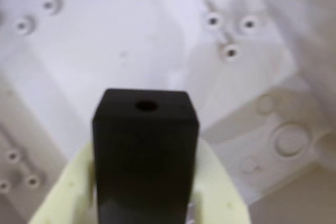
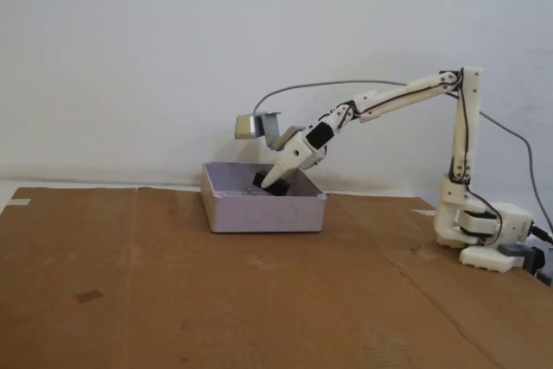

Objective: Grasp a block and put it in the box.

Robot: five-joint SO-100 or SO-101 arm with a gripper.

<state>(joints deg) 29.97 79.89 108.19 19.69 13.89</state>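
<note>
Inside the box (image 2: pixel 259 213), fingers (image 2: pixel 275 186) pinch the block (image 1: pixel 145 150)

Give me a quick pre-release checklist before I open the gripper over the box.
1. Block held between the cream fingers: ok, wrist view shows it clamped.
2. Gripper inside the box outline: ok, the fixed view shows the tip below the rim.
3. Box floor under the block free of other loose items: ok in the wrist view, only moulded bosses and screw holes show.
4. Block touching the floor: cannot tell, the box wall hides it.
5. Arm clear of the box walls: cannot tell from this side angle.
6. Box flat on the cardboard: ok.
</note>
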